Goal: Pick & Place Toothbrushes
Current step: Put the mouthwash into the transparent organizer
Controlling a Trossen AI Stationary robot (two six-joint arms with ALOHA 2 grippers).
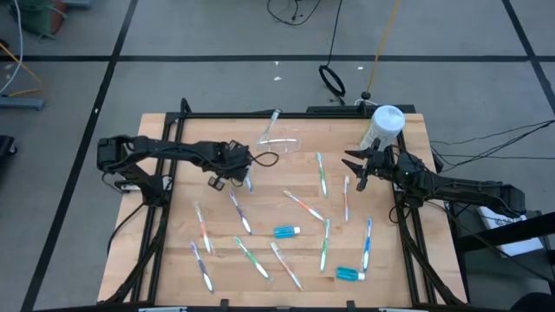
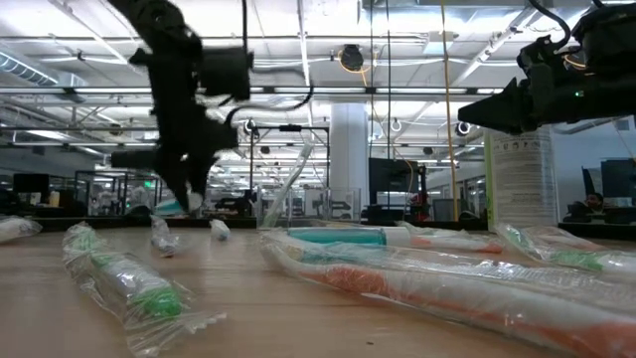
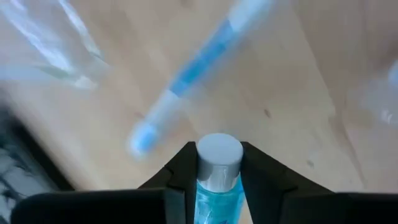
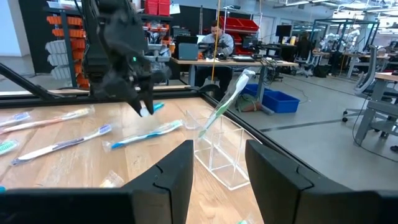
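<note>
My left gripper [image 1: 227,179] hangs over the table's left middle, shut on a short blue tube with a white cap [image 3: 219,186], not a toothbrush. Just beyond it a blue-and-white toothbrush [image 3: 193,74] lies flat on the wood. Several more toothbrushes [image 1: 303,205] lie scattered flat over the table. A green one [image 4: 219,115] leans in a clear box [image 4: 221,155], its head above the rim. My right gripper [image 1: 357,169] waits open at the right, pointing level toward the table's left, with nothing between its fingers [image 4: 180,171]. My left gripper pinches the blue tube between its two fingers, just behind the white cap [image 3: 219,155]. The tube lies crosswise between the fingertips, and its cap sticks out to one side. The fingers point steeply down, and the tube's capped end [image 4: 145,112] hangs clear above the table.
Two more blue tubes [image 1: 286,231] [image 1: 349,275] lie among the toothbrushes. A white cylindrical container [image 1: 381,126] stands at the far right corner behind my right gripper. The clear box [image 1: 279,143] stands near the far edge. A person sits at a desk in the room beyond.
</note>
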